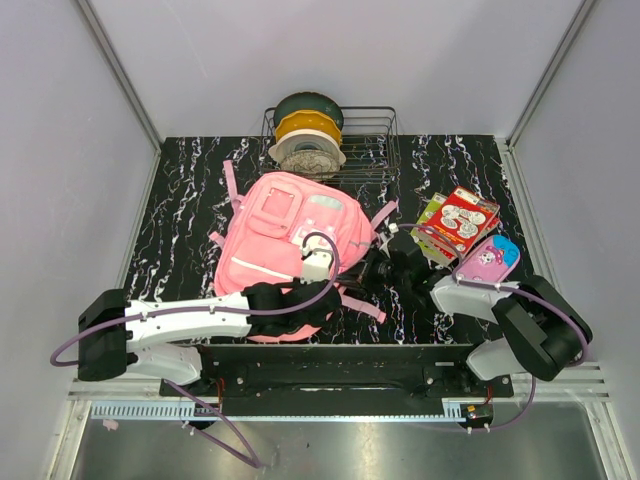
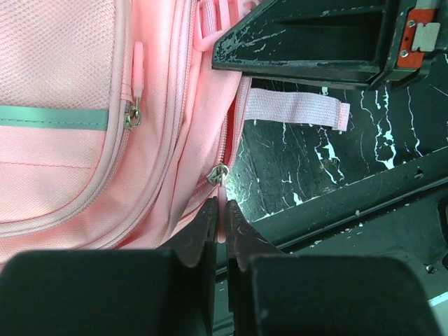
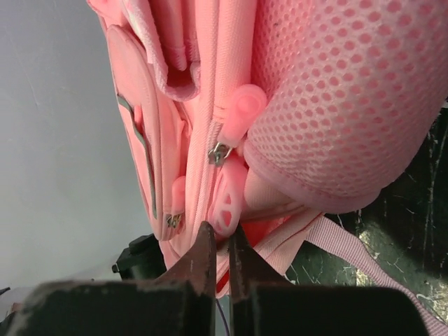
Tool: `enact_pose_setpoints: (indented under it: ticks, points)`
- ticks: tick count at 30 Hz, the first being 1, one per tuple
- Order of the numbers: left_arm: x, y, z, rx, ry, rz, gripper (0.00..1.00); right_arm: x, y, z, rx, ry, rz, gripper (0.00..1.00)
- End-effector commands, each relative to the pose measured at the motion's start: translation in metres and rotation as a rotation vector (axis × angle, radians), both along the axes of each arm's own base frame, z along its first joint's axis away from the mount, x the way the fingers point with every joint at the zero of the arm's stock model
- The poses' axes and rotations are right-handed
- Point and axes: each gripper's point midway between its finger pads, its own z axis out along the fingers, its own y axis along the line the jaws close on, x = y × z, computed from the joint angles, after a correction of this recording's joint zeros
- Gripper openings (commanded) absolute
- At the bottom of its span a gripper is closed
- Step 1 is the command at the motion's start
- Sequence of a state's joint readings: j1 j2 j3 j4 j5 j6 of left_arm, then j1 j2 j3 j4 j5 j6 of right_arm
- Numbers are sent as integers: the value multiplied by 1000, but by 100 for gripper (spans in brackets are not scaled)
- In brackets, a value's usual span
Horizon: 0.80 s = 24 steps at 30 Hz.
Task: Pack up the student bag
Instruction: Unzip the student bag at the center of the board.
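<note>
Bag laid flat; left gripper clamped on first pull, right gripper shut beside second pull, judged so the zip can be drawn open for packing.

Left arm extends rightward along the near edge. Left gripper is pinched tight on a pink zip pull. Right arm folds leftward. Right gripper is shut beside a second pull.

Centre: student bag blocks; wire basket behind; books, probably, right.
</note>
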State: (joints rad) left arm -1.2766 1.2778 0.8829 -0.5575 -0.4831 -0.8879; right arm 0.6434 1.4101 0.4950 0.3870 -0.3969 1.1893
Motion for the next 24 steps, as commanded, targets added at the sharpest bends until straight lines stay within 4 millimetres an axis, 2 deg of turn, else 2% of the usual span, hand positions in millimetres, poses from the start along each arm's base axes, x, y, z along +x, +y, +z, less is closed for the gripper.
enact_pose_setpoints:
  ticks: [1,6,9,12,13,15,24]
  points:
    - [11,-33,57,-200,-85,8,0,19,18,37,91,-114,-11,0]
    - [10,-7,48,-139,-78,66,0,31,10,50,29,-172,-59,0]
    - [8,14,48,-133,-80,106,0,51,-6,55,-32,-200,-123,0]
    - [6,31,49,-146,-89,136,0,73,-25,58,-12,-197,-170,0]
    - [6,37,45,-136,-90,143,0,75,-27,58,3,-189,-160,0]
    - [3,46,43,-131,-81,163,0,90,-41,59,4,-193,-194,0]
    - [-7,90,7,-37,-15,293,0,118,-83,60,-46,-212,-262,0]
